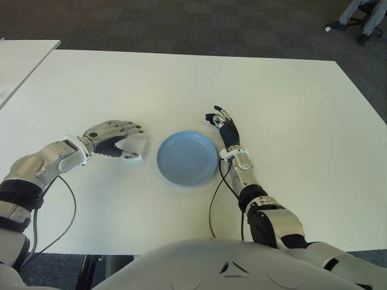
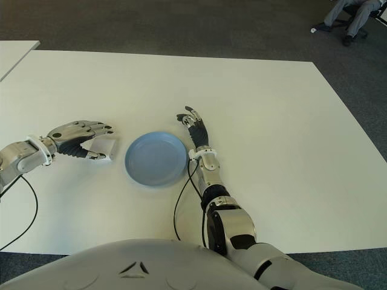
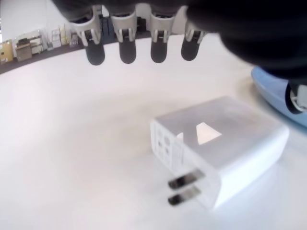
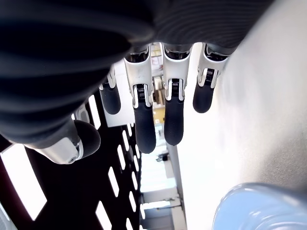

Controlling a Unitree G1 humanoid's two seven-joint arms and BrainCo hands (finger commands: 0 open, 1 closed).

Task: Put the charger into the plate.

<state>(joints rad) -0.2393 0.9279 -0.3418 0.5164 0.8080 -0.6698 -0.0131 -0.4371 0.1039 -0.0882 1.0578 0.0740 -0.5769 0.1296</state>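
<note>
The white charger [image 3: 225, 148] lies flat on the white table [image 1: 290, 109], its two prongs pointing away from the plate. It sits just left of the empty blue plate [image 1: 187, 158]. My left hand [image 1: 118, 136] hovers over the charger [image 1: 134, 147] with its fingers [image 3: 127, 45] spread above it and nothing held. The thumb shows at the charger's near side. My right hand [image 1: 222, 121] shows beside the plate on its right, fingers relaxed and empty.
A second white table [image 1: 24, 54] stands at the far left. A person's legs [image 1: 363, 15] show on the dark carpet at the back right. Black cables [image 1: 214, 205] run from both wrists toward the front edge.
</note>
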